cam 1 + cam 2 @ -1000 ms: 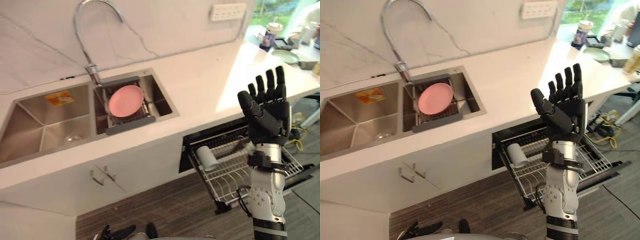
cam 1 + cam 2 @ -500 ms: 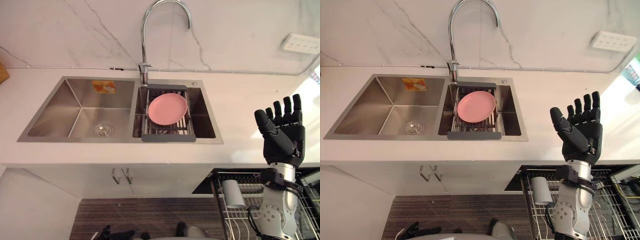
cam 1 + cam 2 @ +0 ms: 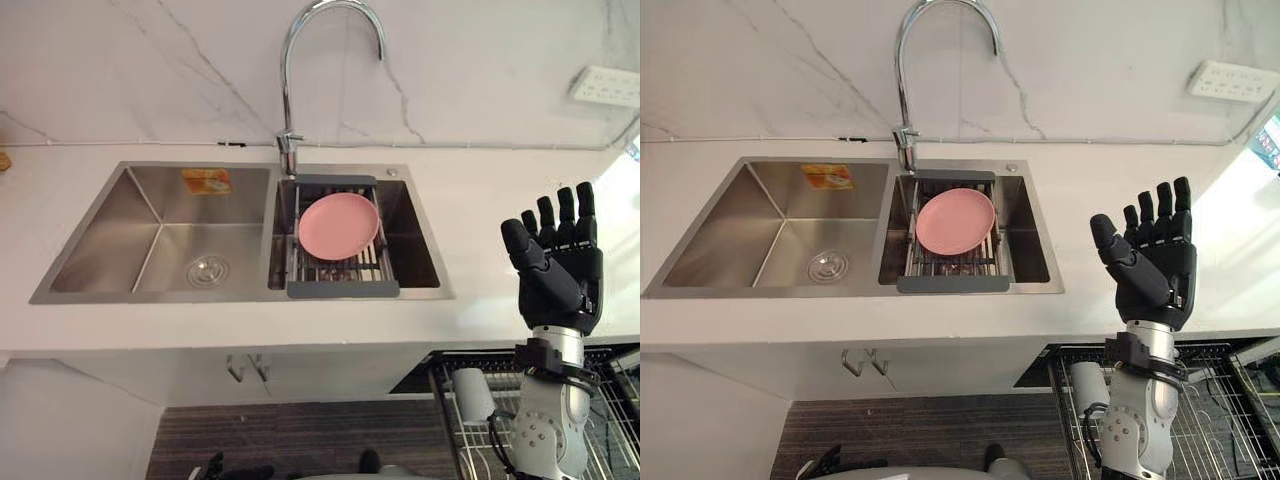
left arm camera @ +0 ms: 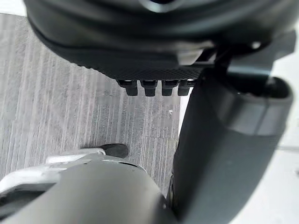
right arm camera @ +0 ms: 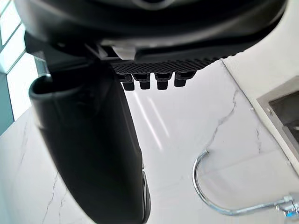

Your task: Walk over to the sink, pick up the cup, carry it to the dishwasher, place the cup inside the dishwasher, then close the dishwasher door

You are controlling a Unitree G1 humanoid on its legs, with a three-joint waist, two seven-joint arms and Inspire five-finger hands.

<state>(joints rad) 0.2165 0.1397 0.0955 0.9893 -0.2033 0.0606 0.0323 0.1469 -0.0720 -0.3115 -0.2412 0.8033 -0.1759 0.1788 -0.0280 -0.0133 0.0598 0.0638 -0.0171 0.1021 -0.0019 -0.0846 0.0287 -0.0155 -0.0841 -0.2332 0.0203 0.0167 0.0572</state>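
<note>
Slightly shifted since the earlier frame, the head camera now shows the sink (image 3: 160, 235) a little lower. Dishwasher rack (image 3: 1210, 420): pulled out, below the sink's right end. Right hand (image 3: 560, 275): raised right of the sink, fingers straight and apart, empty. Left hand (image 4: 154, 46): hanging low, fingers straight. Pink plate (image 3: 338, 225): on the drainer (image 3: 343, 290) across the sink's right basin. Cup (image 3: 472, 393): lying in the rack.

Our tally, sink & dishwasher area:
We count 1 stainless-steel double sink (image 3: 269, 232) w/ 2 basins (image 3: 150, 240), 1 chrome gooseneck tap (image 3: 286, 90), 1 round pink plate (image 3: 339, 225), 1 grey slatted drain rack (image 3: 342, 289), 1 round steel drain (image 3: 207, 270), 1 orange rect. sticker (image 3: 206, 181), 2 small metal cabinet handles (image 3: 238, 369), 1 white wall socket plate (image 3: 606, 86), 1 white cylindrical cup (image 3: 472, 395), 1 wire dishwasher basket (image 3: 1215, 430).
</note>
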